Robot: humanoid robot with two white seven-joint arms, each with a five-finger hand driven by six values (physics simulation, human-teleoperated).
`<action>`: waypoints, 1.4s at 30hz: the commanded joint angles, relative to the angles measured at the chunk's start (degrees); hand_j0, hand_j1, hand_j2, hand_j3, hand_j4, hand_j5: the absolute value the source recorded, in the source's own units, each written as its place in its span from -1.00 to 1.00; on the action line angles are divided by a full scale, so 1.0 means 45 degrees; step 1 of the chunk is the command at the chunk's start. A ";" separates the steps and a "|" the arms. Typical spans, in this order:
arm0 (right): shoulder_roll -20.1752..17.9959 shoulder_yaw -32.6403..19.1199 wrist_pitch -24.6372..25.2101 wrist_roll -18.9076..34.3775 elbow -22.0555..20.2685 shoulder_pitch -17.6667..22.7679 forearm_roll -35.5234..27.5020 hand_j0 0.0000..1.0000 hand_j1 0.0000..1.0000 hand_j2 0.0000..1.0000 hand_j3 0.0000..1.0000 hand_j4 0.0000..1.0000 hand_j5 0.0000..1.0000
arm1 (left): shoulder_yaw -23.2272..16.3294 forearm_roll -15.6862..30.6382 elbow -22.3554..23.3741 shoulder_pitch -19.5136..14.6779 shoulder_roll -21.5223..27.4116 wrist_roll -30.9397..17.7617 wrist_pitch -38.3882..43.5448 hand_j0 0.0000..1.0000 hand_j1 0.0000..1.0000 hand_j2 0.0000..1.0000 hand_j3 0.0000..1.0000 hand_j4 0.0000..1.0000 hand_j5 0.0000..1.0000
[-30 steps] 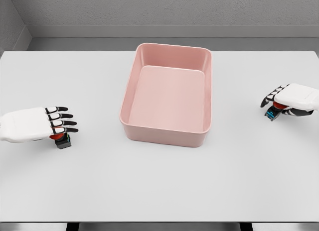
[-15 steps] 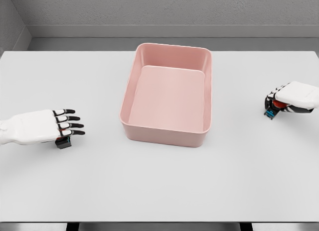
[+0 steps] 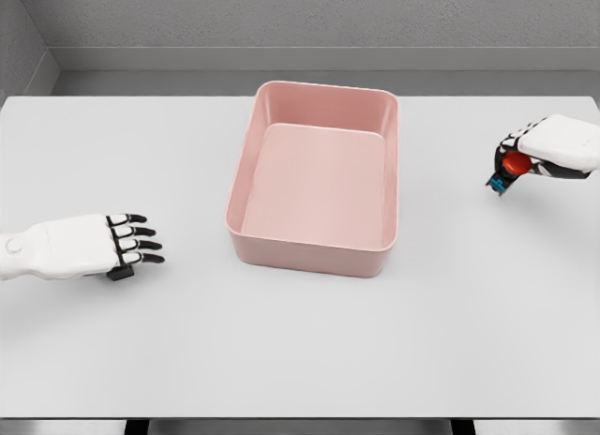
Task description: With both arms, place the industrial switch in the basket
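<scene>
Right hand point(image 3: 544, 154) we see clamped on red-buttoned switch point(image 3: 509, 165) w/ blue base, left hand point(image 3: 89, 247) fingers spread over small black switch point(image 3: 119, 272), pink plastic basket point(image 3: 309, 250) betw. them.

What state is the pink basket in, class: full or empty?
Empty. The basket shows only its bare pink floor; one switch is held in the right hand, outside it.

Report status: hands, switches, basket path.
Right hand shut on red switch, lifted. Left hand flat over other switch, fingers open. Pink basket holds nothing, path open.
</scene>
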 commanded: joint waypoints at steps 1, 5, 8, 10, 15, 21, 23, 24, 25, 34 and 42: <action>-0.0047 0.0009 0.0024 -0.0002 -0.0020 0.0000 -0.0344 -0.11 -0.11 -0.11 -0.11 -0.11 -0.11 | 0.0013 0.0222 0.0004 0.0000 0.0077 0.0013 -0.0008 0.69 0.69 0.69 0.69 0.69 0.69; -0.0047 0.0087 0.0024 -0.0002 -0.0156 -0.0371 -0.0637 -0.11 -0.11 -0.11 -0.11 -0.11 -0.11 | 0.0013 0.0261 0.0004 0.0000 0.0156 0.0013 -0.0008 0.33 0.33 0.33 0.33 0.33 0.33; -0.0086 0.0107 0.0024 -0.0002 -0.0391 -0.0625 -0.0891 -0.11 -0.11 -0.11 -0.11 -0.11 -0.11 | 0.0013 0.0261 0.0004 0.0000 0.0156 0.0013 -0.0008 0.33 0.33 0.33 0.33 0.33 0.33; -0.0086 0.0087 0.0024 -0.0022 -0.0781 -0.0762 -0.0910 -0.11 -0.11 -0.11 -0.11 -0.11 -0.11 | 0.0013 0.0261 0.0004 0.0000 0.0136 0.0013 -0.0008 0.33 0.33 0.33 0.33 0.33 0.33; -0.0086 0.0146 0.0024 -0.0022 -0.1075 -0.1055 -0.1164 -0.10 -0.10 -0.10 -0.10 -0.10 -0.10 | 0.0013 0.0261 0.0004 0.0000 0.0136 0.0013 -0.0008 0.08 0.08 0.08 0.08 0.08 0.08; 0.0012 0.0419 0.0024 -0.0022 -0.1504 -0.1504 -0.1359 -0.09 -0.09 -0.09 -0.09 -0.09 -0.09 | 0.0033 0.0261 0.0004 -0.0078 0.0136 0.0013 -0.0008 0.02 0.02 0.02 0.02 0.02 0.02; 0.0031 0.0419 0.0024 -0.0022 -0.1660 -0.1523 -0.1438 -0.09 -0.09 -0.09 -0.09 -0.09 -0.09 | 0.0052 0.0319 0.0005 -0.0137 0.0117 0.0013 -0.0008 0.02 0.02 0.02 0.02 0.02 0.02; 0.0031 0.0419 0.0024 -0.0022 -0.1680 -0.1582 -0.1438 -0.09 -0.09 -0.09 -0.09 -0.09 -0.09 | 0.0091 0.0437 0.0024 -0.0156 0.0097 0.0013 -0.0008 0.02 0.02 0.02 0.02 0.02 0.02; 0.0051 0.0477 0.0024 -0.0022 -0.1719 -0.1641 -0.1438 -0.09 -0.09 -0.09 -0.09 -0.09 -0.09 | 0.0169 0.0456 0.0004 -0.0176 0.0039 0.0013 -0.0008 0.02 0.02 0.02 0.02 0.02 0.02; 0.0539 0.0829 0.0024 -0.0022 -0.1837 -0.2304 -0.1457 -0.09 -0.09 -0.09 -0.09 -0.09 -0.09 | 0.0209 0.1179 0.0024 -0.1328 -0.0196 -0.0007 -0.0008 0.02 0.02 0.02 0.02 0.02 0.02; 0.1691 0.1357 0.0024 -0.0002 -0.1836 -0.3184 -0.1457 -0.09 -0.09 -0.09 -0.09 -0.09 -0.09 | 0.0189 0.1570 0.0141 -0.1934 -0.0938 -0.0026 -0.0008 0.02 0.02 0.02 0.02 0.02 0.02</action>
